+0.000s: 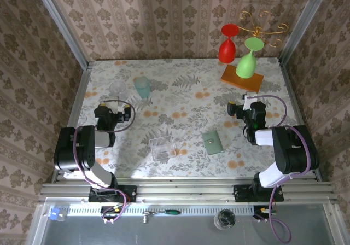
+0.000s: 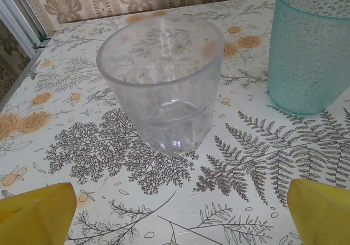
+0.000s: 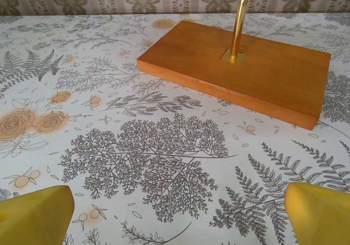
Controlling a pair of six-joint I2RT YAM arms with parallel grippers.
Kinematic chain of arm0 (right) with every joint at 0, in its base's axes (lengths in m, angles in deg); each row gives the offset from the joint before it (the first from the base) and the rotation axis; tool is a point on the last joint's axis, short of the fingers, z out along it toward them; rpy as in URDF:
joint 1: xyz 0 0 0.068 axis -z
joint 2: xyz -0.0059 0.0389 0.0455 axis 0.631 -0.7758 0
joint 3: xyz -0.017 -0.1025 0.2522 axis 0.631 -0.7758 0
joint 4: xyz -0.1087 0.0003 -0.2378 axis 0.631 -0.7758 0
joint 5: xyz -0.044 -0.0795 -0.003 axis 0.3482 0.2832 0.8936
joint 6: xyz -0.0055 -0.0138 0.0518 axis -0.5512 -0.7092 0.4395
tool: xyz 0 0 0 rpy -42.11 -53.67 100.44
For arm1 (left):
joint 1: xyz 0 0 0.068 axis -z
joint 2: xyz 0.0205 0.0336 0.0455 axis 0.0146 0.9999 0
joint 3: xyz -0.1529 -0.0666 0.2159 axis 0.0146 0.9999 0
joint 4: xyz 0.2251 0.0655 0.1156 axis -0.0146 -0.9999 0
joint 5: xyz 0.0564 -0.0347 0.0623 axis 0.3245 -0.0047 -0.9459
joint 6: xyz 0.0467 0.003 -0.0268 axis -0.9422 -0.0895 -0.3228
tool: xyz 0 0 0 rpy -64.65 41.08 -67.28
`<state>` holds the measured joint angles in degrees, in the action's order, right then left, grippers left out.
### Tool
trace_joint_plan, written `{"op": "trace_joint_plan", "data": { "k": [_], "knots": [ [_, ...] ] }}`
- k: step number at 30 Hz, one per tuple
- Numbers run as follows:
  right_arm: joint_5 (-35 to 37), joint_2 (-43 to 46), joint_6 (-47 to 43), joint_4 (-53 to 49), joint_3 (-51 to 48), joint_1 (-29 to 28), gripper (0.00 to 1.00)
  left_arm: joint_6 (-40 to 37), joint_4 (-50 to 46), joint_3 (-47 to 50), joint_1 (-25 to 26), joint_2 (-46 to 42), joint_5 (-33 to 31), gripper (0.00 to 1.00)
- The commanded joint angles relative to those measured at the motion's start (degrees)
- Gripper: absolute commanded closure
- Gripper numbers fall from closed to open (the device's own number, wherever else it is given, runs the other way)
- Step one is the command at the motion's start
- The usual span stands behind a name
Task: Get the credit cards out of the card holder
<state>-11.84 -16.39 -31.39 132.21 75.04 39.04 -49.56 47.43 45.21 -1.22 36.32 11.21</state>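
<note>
While card holder [image 1: 212, 143] lies closed and flat on table [image 1: 186, 100], right of centre, toward near edge, task seems not begun: holder to open, credit cards presumably inside, all to pull out.
- Clear box [image 1: 163, 147] near holder, on its left, apart.
- Right gripper [image 1: 246, 107] closer to holder, fingers fully spread, holding nothing; faces wooden stand [image 3: 240, 64].
- Left gripper [image 1: 113, 109] wide open too, empty; before it clear glass [image 2: 164, 86] and teal cup [image 2: 311, 48].
- Path from right gripper to holder looks free; box may hinder left arm.
</note>
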Motion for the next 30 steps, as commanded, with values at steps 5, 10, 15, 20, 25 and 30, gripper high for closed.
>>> {"op": "trace_joint_plan", "data": {
  "k": [5, 10, 15, 20, 25, 30],
  "knots": [
    [1.92, 1.65, 1.16, -0.46, -0.94, -0.45, 0.00, 1.26, -0.09, 0.88, 0.34, -2.12, -0.98, 0.00],
    [1.90, 1.65, 1.18, -0.60, -0.95, -0.48, 0.00, 1.30, -0.10, 0.88, 0.35, -2.11, -1.05, 0.00],
    [1.89, 1.69, 1.18, -0.46, -0.96, -0.48, 0.00, 1.31, -0.10, 0.83, 0.35, -2.08, -0.98, 0.00],
    [1.85, 1.64, 1.17, -0.46, -0.95, -0.45, 0.00, 2.33, -0.30, 0.79, 0.12, -1.98, -2.91, 0.00],
    [1.83, 1.68, 1.16, -0.46, -0.97, -0.50, 0.00, 2.48, -0.13, 0.84, -0.18, -1.99, -2.50, 0.00],
    [1.74, 1.60, 1.20, -0.54, -0.98, -0.36, 0.00, 2.49, -0.19, 0.79, -0.25, -1.99, -2.32, 0.00]
  ]
}}
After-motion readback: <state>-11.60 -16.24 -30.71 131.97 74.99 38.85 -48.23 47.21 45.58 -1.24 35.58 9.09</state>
